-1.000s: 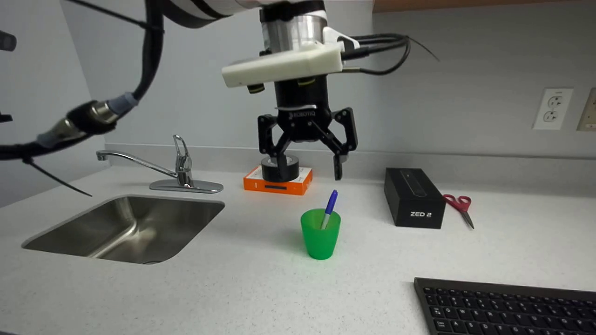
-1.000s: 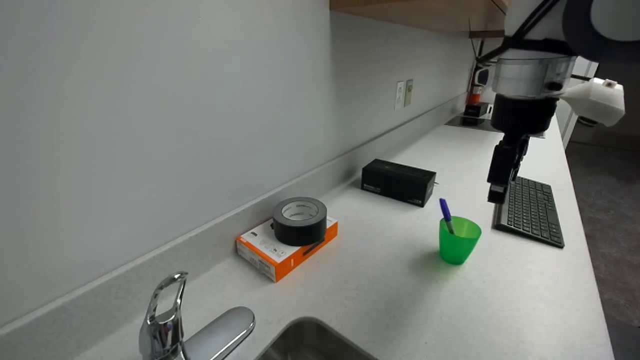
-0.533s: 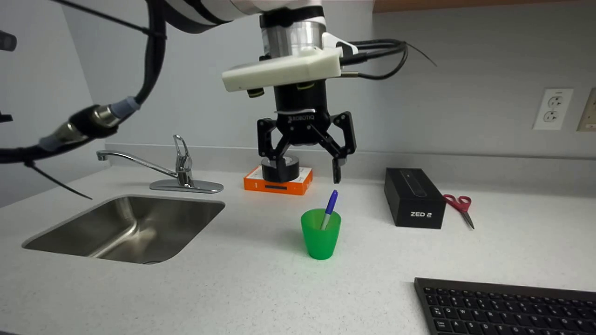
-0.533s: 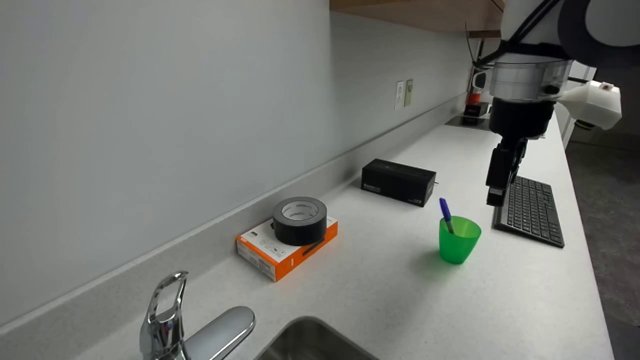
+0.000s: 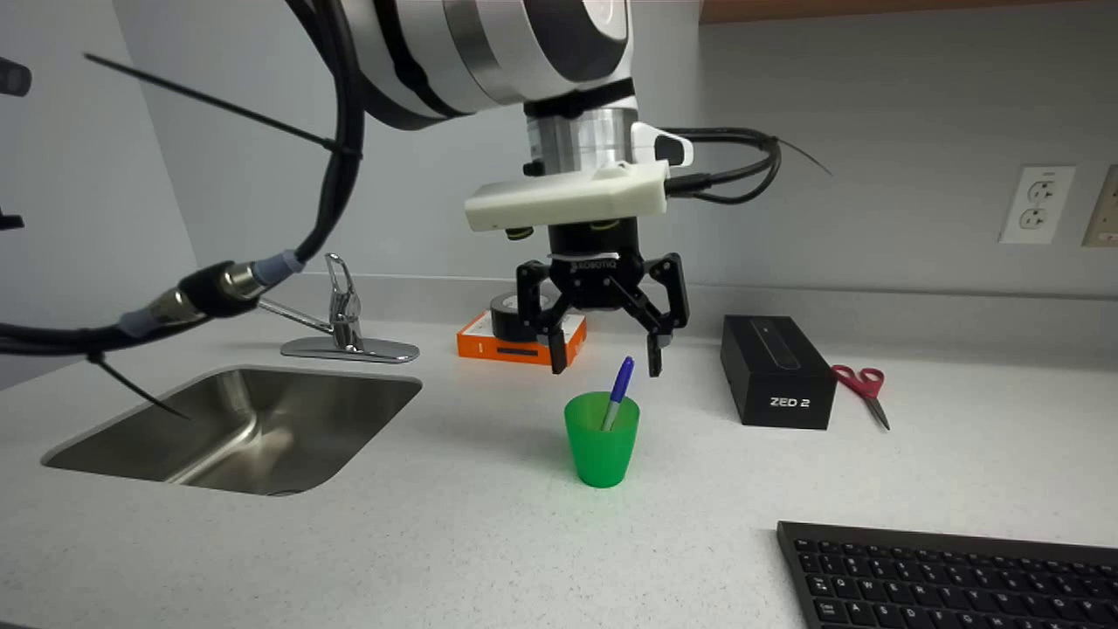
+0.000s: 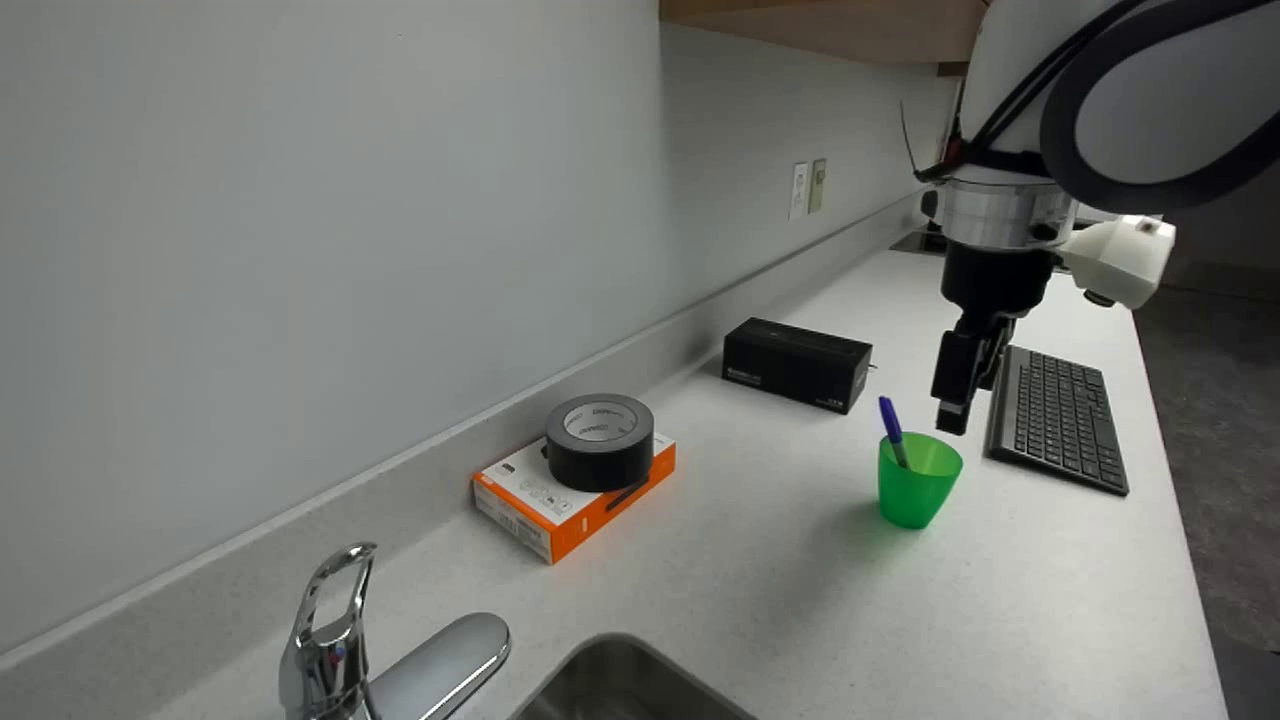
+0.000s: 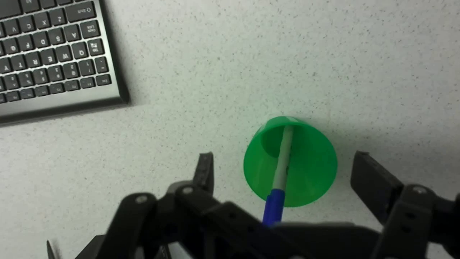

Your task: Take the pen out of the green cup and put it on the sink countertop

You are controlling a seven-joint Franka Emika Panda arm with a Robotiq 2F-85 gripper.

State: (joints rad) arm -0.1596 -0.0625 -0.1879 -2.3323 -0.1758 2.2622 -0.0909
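"One steel sink [image 5: 306,428] is lying at the left in an exterior view, let into the pale countertop [image 5: 489,542]. A chrome faucet [image 5: 346,319] is standing at its far edge, and a black cable [image 5: 218,288] is hiding the end of the spout [image 5: 297,316]."

"What is sitting next to the right?"

"An orange and white box [image 5: 489,348] is lying on the far side, near the wall [image 5: 419,192], and a roll of black tape [image 5: 507,325] is resting flat on top of it."

"And where is the pen [image 5: 618,392] standing?"

"Farther right and nearer, it is standing inside the green cup [image 5: 601,459], blue cap [image 5: 623,378] up, leaning toward the far right. The cup is standing upright on the countertop."

"How is the gripper [image 5: 606,362] looking?"

"Its two fingers [image 7: 373,181] are standing spread wide. It is hanging above the cup, and in the wrist view they are showing on either side of it. In an exterior view the fingertips [image 6: 952,416] are standing clear of the pen."

"What is lying at the right?"

"A black box [image 5: 777,371] marked ZED 2 is lying on the far side, and red-handled scissors [image 5: 869,395] are lying just beside it, to its right. A black keyboard [image 5: 961,585] is lying at the near right, running out of view, and a white outlet [image 5: 1037,205] is showing on the wall beyond."
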